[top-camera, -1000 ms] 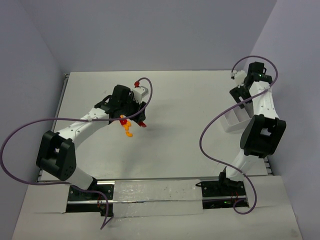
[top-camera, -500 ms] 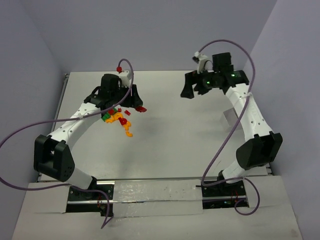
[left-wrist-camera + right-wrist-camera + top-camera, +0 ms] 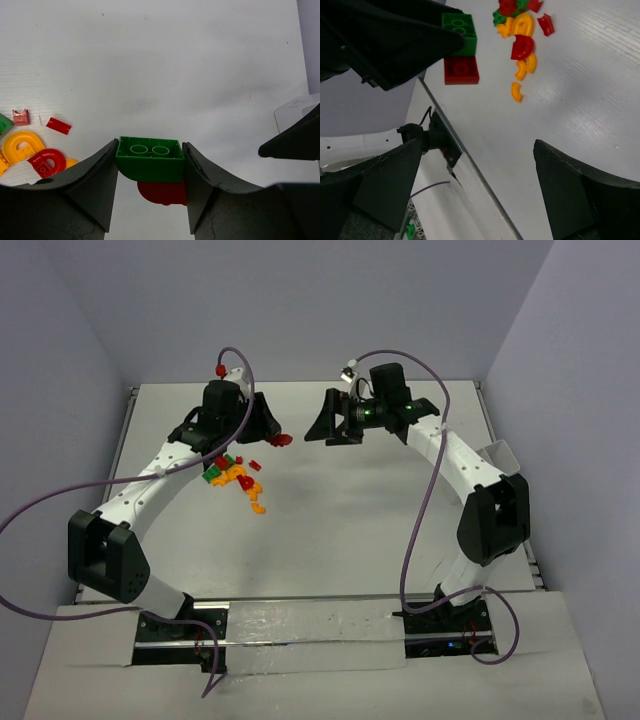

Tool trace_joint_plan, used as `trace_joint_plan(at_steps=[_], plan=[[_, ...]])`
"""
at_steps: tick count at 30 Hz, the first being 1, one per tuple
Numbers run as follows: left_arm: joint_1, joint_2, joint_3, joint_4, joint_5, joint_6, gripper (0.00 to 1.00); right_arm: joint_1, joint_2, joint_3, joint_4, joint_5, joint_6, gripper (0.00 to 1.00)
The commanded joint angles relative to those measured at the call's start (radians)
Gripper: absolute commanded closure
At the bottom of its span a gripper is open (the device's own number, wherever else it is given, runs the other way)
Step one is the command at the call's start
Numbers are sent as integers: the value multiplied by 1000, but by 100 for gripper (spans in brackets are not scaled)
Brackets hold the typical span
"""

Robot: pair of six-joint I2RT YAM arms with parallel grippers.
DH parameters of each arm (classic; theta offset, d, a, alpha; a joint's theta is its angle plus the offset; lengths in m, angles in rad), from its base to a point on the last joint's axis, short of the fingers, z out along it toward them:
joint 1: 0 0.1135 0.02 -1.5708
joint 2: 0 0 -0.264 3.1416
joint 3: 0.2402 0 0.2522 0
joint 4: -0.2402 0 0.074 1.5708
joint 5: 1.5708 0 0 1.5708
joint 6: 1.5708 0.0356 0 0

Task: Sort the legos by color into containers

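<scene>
White tabletop (image 3: 350, 530) under lilac walls carries most of the legos (image 3: 236, 476) in a loose red, green and yellow heap, all unsorted. The left gripper (image 3: 150, 149) is clamped on a green brick (image 3: 150, 161) with a red brick (image 3: 161, 193) stuck beneath it, held just right of the heap. The right gripper (image 3: 477, 150) gapes wide, holding nothing, and faces that pair. One container (image 3: 500, 454) shows at the far right, well apart; its contents are too small to tell. Sorting seems barely begun.
</scene>
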Motion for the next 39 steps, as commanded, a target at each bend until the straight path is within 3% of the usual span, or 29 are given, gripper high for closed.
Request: trace_joint_plan(at_steps=[1, 8, 16, 21, 25, 27, 28, 34, 39], plan=[[-27, 12, 60, 22, -50, -26, 100, 53, 29, 32, 149, 18, 109, 2], [-54, 21, 65, 15, -52, -31, 100, 104, 97, 91, 144, 69, 108, 9], [-74, 28, 74, 22, -48, -56, 100, 125, 126, 109, 153, 161, 114, 25], [-80, 35, 79, 28, -43, -68, 100, 125, 133, 112, 161, 168, 109, 48], [-82, 42, 85, 27, -50, -77, 100, 127, 136, 105, 164, 156, 107, 76], [-83, 48, 89, 22, -57, -81, 100, 132, 135, 100, 160, 152, 103, 95], [-82, 51, 91, 19, -85, -82, 100, 134, 134, 98, 157, 150, 101, 99], [-69, 67, 117, 27, -216, -81, 100, 157, 106, 52, 106, 162, 47, 100], [-14, 96, 150, 76, -181, -114, 100, 152, 98, 22, 24, 204, -31, 100]])
